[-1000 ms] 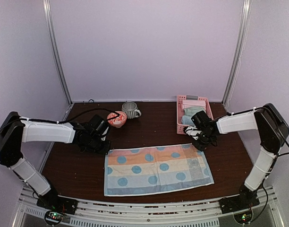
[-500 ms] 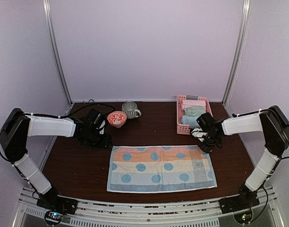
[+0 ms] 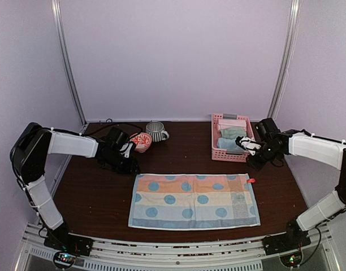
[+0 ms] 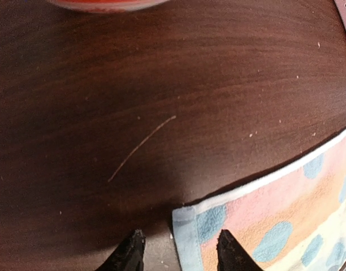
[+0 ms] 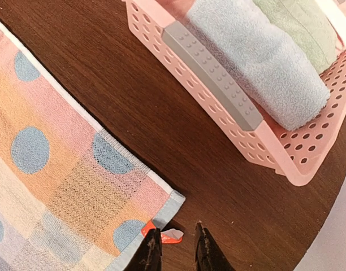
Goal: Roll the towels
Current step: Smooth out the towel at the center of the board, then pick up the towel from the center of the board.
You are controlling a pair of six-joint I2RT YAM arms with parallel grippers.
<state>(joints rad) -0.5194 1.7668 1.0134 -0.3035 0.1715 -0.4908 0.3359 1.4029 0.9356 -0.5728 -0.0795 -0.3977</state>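
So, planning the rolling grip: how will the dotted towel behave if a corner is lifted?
The dotted towel probably drapes: it lies thin, flat on the table. A push likely bunches its soft pile instead of sliding it.

A robot lab booth: plain lilac walls (image 3: 178, 56) and aluminium posts (image 3: 68, 62) around a dark wooden table (image 3: 94, 197), robot arms (image 3: 68, 144) at its edge

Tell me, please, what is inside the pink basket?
The pink basket holds a rolled light blue towel with a pale green towel beside it. The basket's floor and anything under the towels are covered.
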